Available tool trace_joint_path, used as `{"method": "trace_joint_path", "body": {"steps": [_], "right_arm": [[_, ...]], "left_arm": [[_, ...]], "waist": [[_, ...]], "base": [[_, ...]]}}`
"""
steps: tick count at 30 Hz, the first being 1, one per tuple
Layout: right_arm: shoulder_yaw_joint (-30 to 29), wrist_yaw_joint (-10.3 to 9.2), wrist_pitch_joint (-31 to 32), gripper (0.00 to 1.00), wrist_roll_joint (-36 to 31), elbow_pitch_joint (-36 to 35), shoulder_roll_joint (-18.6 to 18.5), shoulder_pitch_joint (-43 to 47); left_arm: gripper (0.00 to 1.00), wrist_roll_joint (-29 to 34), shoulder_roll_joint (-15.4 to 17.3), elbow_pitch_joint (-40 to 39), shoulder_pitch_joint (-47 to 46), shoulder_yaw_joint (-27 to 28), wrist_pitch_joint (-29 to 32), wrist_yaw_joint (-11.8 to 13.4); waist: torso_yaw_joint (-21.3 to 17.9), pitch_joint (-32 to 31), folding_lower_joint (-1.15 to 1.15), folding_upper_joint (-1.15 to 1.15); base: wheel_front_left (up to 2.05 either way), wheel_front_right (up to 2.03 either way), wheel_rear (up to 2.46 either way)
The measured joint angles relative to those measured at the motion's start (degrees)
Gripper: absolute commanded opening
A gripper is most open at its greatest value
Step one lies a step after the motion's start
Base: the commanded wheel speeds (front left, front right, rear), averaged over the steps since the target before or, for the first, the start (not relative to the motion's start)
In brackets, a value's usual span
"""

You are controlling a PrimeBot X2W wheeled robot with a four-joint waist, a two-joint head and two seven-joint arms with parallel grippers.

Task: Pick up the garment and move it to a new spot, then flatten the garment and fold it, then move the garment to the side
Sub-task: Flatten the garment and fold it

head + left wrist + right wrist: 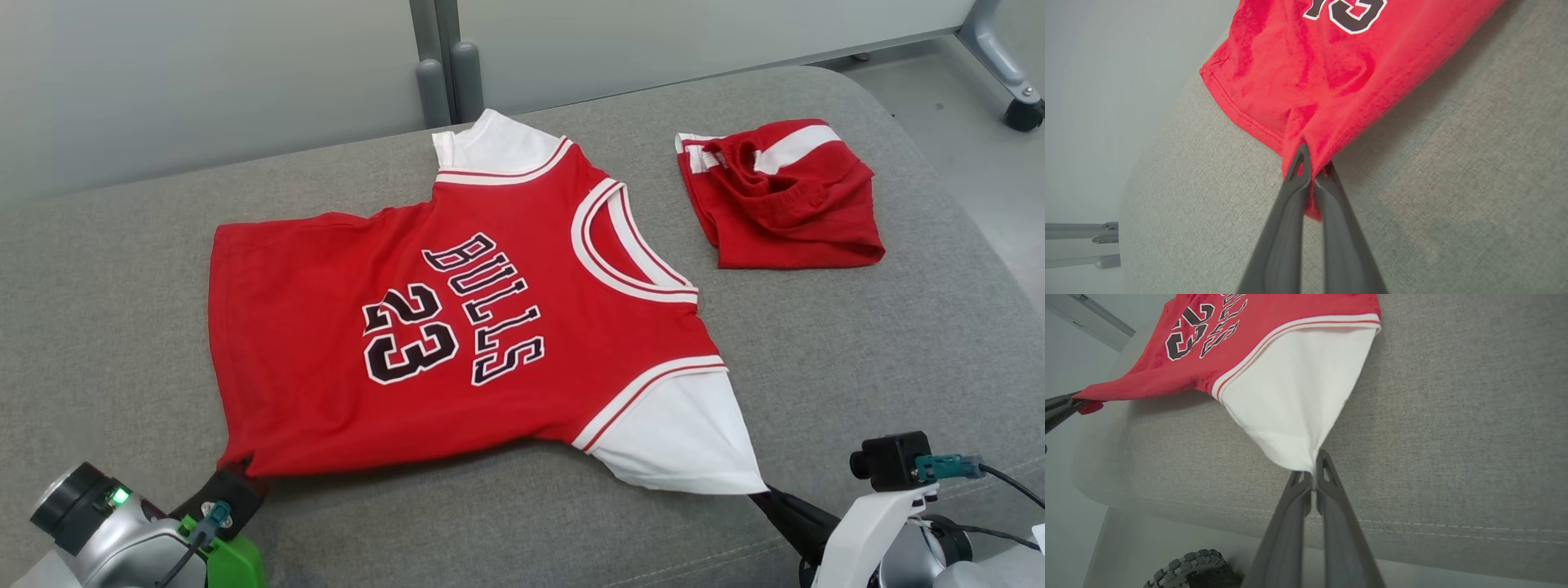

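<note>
Red jersey (326,351): found spread on grey cushion (857,367). Noted hem corner (1306,130) at 7 o'clock clenched in left gripper (1314,163), white sleeve tip (1298,445) at 5 o'clock in right gripper (1312,465).

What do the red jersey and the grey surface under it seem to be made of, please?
The red jersey looks like a soft knit cloth, matte: it wrinkles and drapes where it is pinched. The grey surface is probably woven upholstery over padding, matte: a fine weave, rounded edges and a stitched seam show.
</note>
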Motion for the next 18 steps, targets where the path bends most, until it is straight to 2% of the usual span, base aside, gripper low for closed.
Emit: {"method": "trace_joint_path", "body": {"steps": [5,10,18], "right_arm": [[0.8,-0.15,1.6,0.00,0.3,-0.8,-0.5,0.6],[1.1,-0.57,1.6,0.00,0.5,0.6,0.6,0.6],[1.2,-1.55,0.5,0.00,-0.3,4.6,2.3,0.6]], "left_arm": [[0.00,-0.5,-0.5,-0.7,2.2,-0.6,0.7,0.4],[0.00,-2.7,-3.8,-0.3,4.1,-2.3,1.2,0.3],[0.00,-3.0,-4.8,-0.2,4.6,-3.4,3.0,0.4]], "waist": [[0.0,-0.1,0.00,0.00],[0.3,-0.8,0.00,0.00],[1.3,-1.4,0.00,0.00]], "base": [[0.00,0.00,0.00],[0.00,0.00,0.00],[0.00,0.00,0.00]]}}
